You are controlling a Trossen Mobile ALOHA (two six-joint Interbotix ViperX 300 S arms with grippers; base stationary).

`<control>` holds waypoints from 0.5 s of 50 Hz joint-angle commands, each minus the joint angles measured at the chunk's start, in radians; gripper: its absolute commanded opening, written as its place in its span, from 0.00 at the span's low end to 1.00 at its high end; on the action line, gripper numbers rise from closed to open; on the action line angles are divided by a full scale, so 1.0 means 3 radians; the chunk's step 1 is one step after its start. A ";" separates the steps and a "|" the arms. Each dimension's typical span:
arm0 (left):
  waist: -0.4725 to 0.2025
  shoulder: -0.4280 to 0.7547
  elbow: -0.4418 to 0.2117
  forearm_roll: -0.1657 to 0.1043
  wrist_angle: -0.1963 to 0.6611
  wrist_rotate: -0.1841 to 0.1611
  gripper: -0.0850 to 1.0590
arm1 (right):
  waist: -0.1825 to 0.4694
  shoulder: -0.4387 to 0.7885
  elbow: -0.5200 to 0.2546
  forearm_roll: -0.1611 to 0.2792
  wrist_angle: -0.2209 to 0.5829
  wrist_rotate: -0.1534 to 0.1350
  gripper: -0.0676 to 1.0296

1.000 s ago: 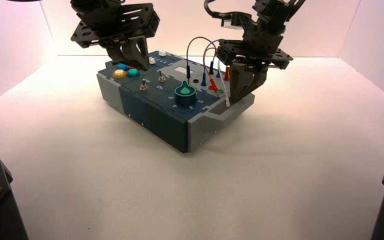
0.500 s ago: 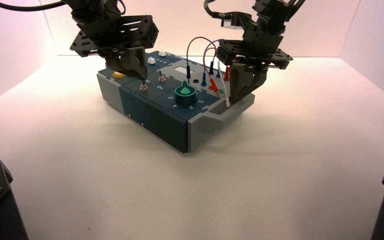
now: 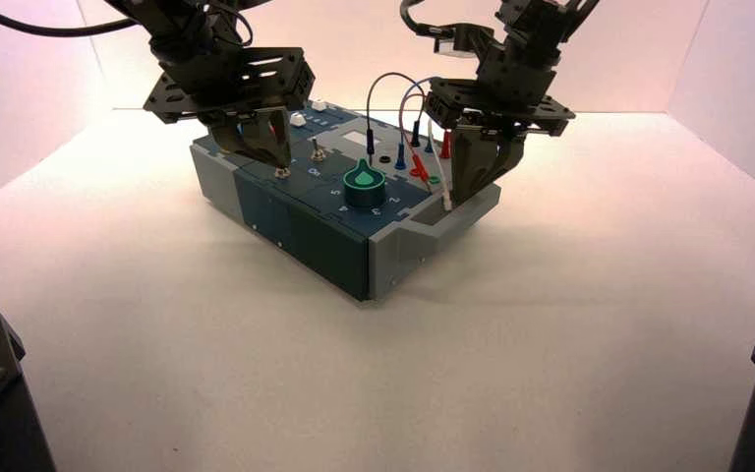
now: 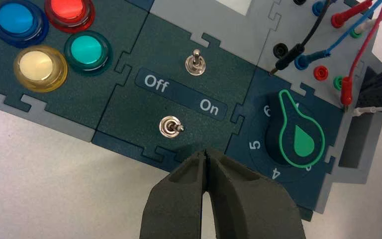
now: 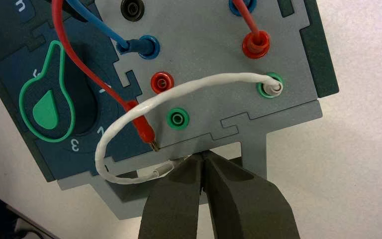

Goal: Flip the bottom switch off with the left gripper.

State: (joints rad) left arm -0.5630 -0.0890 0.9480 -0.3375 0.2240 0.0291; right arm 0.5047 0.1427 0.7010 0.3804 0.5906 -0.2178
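Note:
The bottom switch (image 4: pixel 170 127) is a small silver toggle on the dark panel, below the Off/On label (image 4: pixel 180 92); its lever leans toward the On side. In the high view this bottom switch (image 3: pixel 282 172) sits at the box's front edge. My left gripper (image 4: pixel 205 154) is shut with nothing held, its tips just off the switch on the On side, toward the box's front edge. In the high view the left gripper (image 3: pixel 275 157) hangs right above the switch. My right gripper (image 3: pixel 460 192) is shut in the handle opening at the box's right end.
A second toggle (image 4: pixel 195 63) stands above the label. Blue, red, yellow and green buttons (image 4: pixel 87 50) lie on one side of the switches, the green knob (image 4: pixel 300 136) on the other. Wires (image 5: pixel 129 107) loop over the socket panel, and a loose white plug (image 5: pixel 161 169) lies beside the right gripper (image 5: pixel 202 155).
My left gripper has come down and forward from over the buttons to just above the bottom switch. The right arm has not moved.

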 commanded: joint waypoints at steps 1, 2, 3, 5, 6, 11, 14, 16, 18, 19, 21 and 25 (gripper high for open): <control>-0.0005 -0.0020 -0.0102 0.0005 -0.0056 0.0005 0.05 | 0.0031 0.0072 -0.0056 0.0005 -0.0041 0.0000 0.04; -0.0005 -0.0020 -0.0102 0.0005 -0.0056 0.0005 0.05 | 0.0031 0.0072 -0.0056 0.0005 -0.0041 0.0000 0.04; -0.0005 -0.0020 -0.0107 0.0005 -0.0056 0.0005 0.05 | 0.0026 0.0072 -0.0056 0.0005 -0.0041 0.0000 0.04; -0.0005 0.0005 -0.0123 0.0005 -0.0061 0.0010 0.05 | 0.0026 0.0072 -0.0061 0.0000 -0.0041 0.0000 0.04; -0.0005 0.0010 -0.0128 0.0005 -0.0061 0.0010 0.05 | 0.0031 0.0072 -0.0066 0.0000 -0.0041 0.0000 0.04; -0.0005 0.0051 -0.0148 0.0010 -0.0061 0.0010 0.05 | 0.0026 0.0072 -0.0066 0.0000 -0.0041 0.0000 0.04; -0.0005 0.0077 -0.0159 0.0010 -0.0066 0.0010 0.05 | 0.0020 0.0072 -0.0066 0.0000 -0.0041 0.0000 0.04; -0.0005 0.0102 -0.0164 0.0010 -0.0061 0.0015 0.05 | 0.0020 0.0072 -0.0066 -0.0005 -0.0041 0.0000 0.04; -0.0005 0.0112 -0.0169 0.0010 -0.0066 0.0015 0.05 | 0.0020 0.0072 -0.0066 -0.0005 -0.0036 0.0000 0.04; -0.0005 0.0118 -0.0169 0.0005 -0.0066 0.0010 0.05 | 0.0020 0.0072 -0.0066 -0.0005 -0.0041 0.0000 0.04; -0.0005 0.0133 -0.0169 0.0010 -0.0072 0.0015 0.05 | 0.0020 0.0077 -0.0066 -0.0010 -0.0036 0.0000 0.04; -0.0005 0.0148 -0.0174 0.0010 -0.0097 0.0010 0.05 | 0.0020 0.0077 -0.0066 -0.0015 -0.0041 0.0000 0.04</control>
State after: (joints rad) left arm -0.5630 -0.0383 0.9173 -0.3375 0.2086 0.0322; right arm 0.5047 0.1427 0.6995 0.3758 0.5921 -0.2163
